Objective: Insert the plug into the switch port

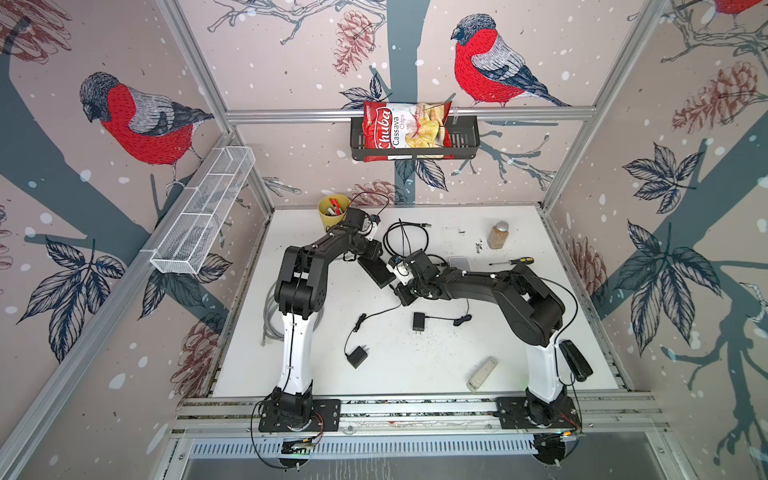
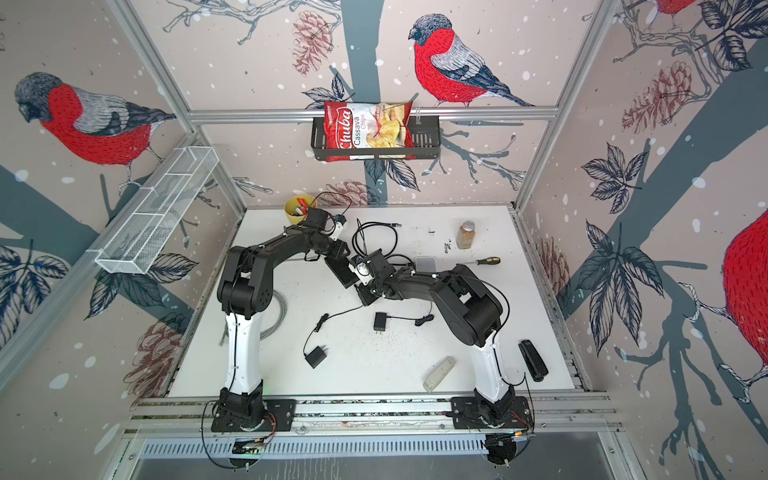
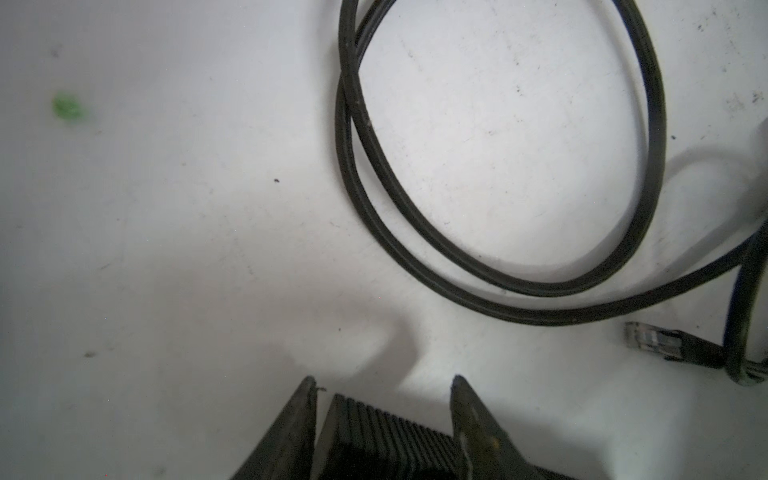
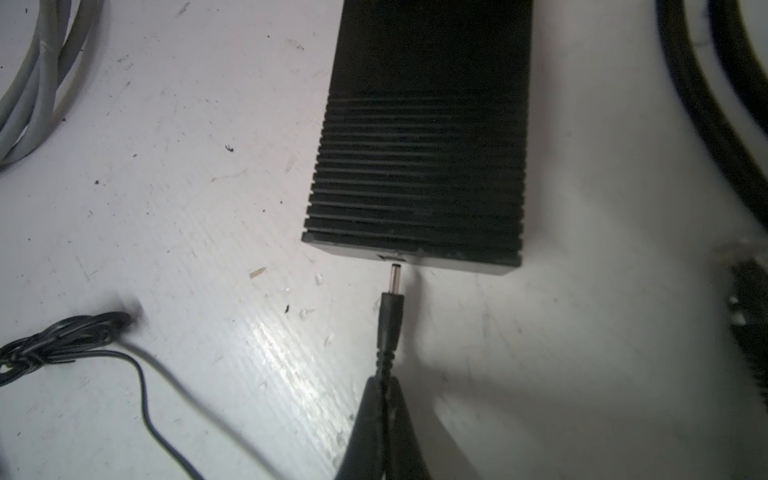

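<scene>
Right wrist view: right gripper (image 4: 384, 384) clamped on the plug (image 4: 390, 316), tip at the switch (image 4: 419, 145) port (image 4: 392, 257).
Entry unclear in shadow; left gripper (image 3: 383, 380) straddles the switch, grip indiscernible.

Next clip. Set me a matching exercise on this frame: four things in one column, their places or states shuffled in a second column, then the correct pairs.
Things
1. plug
2. left gripper
3. right gripper
4. screwdriver

States
A. lies loose on the table, away from both grippers
B. tip at the port of the switch, not yet inserted
C. pinched shut on the plug's rear
D. astride one end of the switch

Pairs: 1-B, 2-D, 3-C, 4-A
</scene>
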### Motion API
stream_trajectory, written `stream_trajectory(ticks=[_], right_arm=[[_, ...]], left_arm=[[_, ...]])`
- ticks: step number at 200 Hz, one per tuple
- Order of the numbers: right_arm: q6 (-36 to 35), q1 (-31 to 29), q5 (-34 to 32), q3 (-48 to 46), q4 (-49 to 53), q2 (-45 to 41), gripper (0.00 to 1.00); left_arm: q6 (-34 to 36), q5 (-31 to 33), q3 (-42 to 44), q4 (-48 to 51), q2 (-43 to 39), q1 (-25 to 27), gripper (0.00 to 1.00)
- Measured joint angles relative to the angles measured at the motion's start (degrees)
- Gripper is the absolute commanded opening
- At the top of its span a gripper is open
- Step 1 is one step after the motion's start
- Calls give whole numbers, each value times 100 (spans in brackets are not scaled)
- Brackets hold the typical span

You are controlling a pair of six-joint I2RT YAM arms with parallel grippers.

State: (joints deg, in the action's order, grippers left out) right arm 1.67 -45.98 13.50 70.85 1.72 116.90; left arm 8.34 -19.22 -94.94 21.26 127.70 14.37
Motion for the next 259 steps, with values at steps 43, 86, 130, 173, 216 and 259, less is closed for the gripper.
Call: stream_trajectory(ticks=[43, 86, 130, 173, 216, 259], right_arm=[[0, -7, 0, -33, 0, -50, 1], [4, 2, -2, -39, 0, -61, 1], [9, 13, -4, -9, -7, -4, 1], [24, 17, -7, 0, -17, 2, 1], [24, 17, -15, -13, -26, -22, 1], [66, 28, -20, -4, -37, 20, 1]], left_arm=[[0, 2, 0, 0, 0, 0, 50], [0, 0, 0, 0, 0, 0, 50], [-2, 0, 0, 0, 0, 0, 50], [-2, 0, 2, 0, 0, 4, 50], [-2, 0, 7, -2, 0, 7, 50], [-2, 2, 7, -4, 0, 13, 50]])
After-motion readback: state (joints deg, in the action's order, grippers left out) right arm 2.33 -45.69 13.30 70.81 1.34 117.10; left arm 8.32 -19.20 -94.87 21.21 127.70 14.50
